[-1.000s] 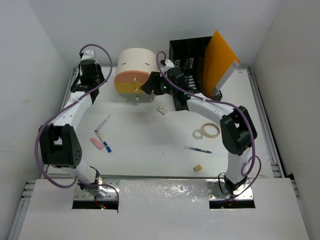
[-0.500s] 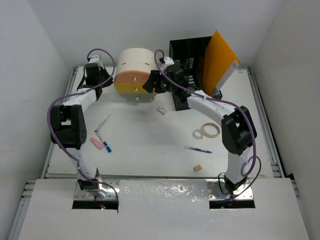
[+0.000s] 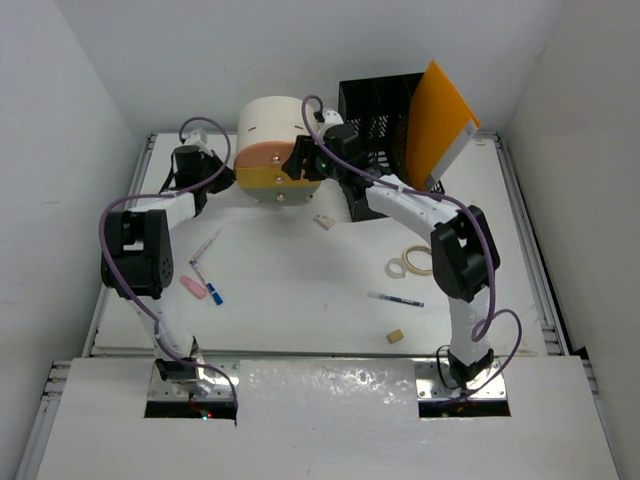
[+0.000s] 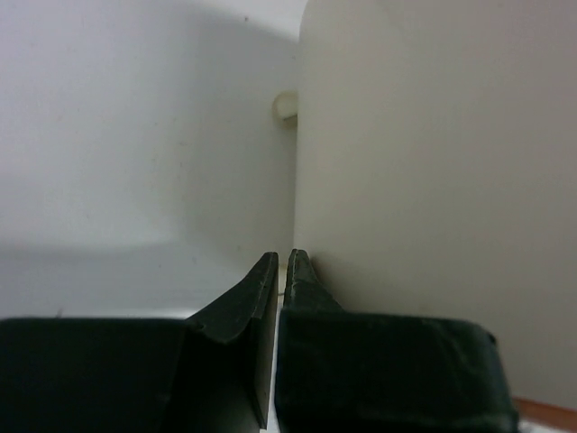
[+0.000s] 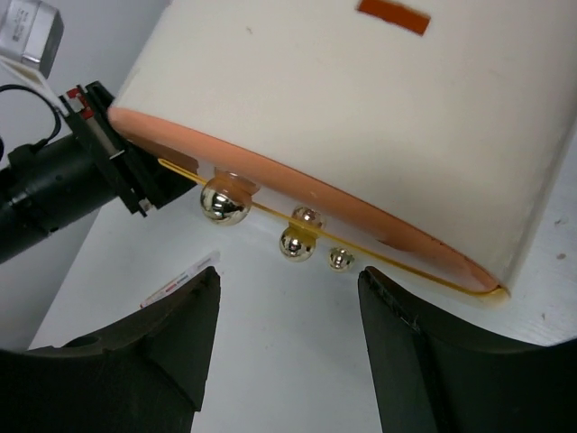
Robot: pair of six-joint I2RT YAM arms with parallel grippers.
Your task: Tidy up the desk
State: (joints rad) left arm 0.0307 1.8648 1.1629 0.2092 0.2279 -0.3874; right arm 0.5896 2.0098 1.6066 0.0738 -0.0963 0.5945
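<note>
Two sets of fingers bracket one item: a big cream rounded cabinet w/ orange, yellow & grey-green drawer fronts, upright at the far middle of the white rectangular counter, which spreads out below and nearward of both arms. Left fingers are pinched shut w/ nothing between them. Their tips are right by the cabinet's cream side wall, which lies just to their right. The wrist view shows that wall filling that side; touching or a hair off, can't tell. Right fingers stand wide & empty, pointed at the cabinet's drawer fronts. The rim & the shiny brass drawer knobs sit just ahead of and above the gap, not inside it. Cabinet's long axis seems to run from the drawer fronts, near the right fingers, away toward the back wall, so the drawer end is the one turned to the near side of the counter. Judgement: right arm is better placed for a grab at a drawer knob, while the left is only good for a push or brace vs. the side. Risk: the round wall may roll off the shut tips.
</note>
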